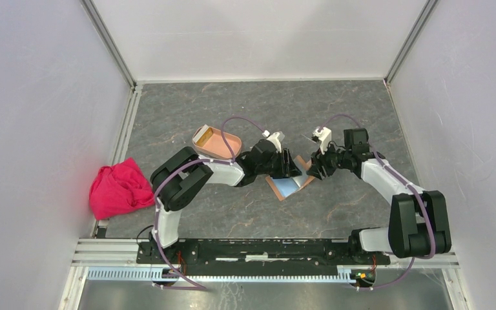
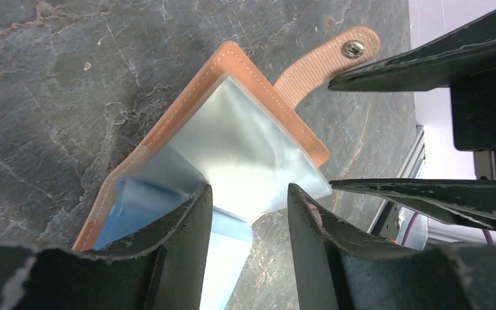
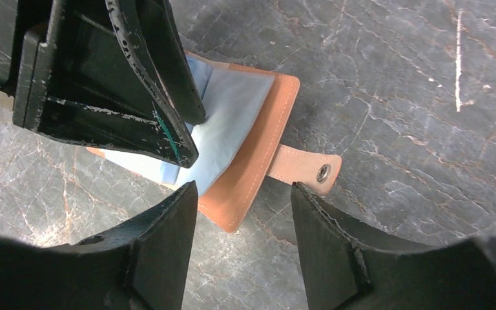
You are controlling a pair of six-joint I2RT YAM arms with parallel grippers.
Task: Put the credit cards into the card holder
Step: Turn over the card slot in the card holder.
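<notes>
Item one: we record the small salmon-pink oval tray on the dark grey marbled table, left of centre, just behind the left forearm. An orange rectangular card lies at its left end.

Item two: a flat brown leather folding wallet lies open at the centre with its snap tab flat on the table. We cannot tell whether its pale blue and grey-white sheets are cards or sleeves.

Item three: the left gripper stands with its jaws parted and a pale sheet between them.

Item four: the right gripper is spread wide above the wallet's edge, holding nothing.

Item five: a crumpled red cloth lies at the table's left edge.
</notes>
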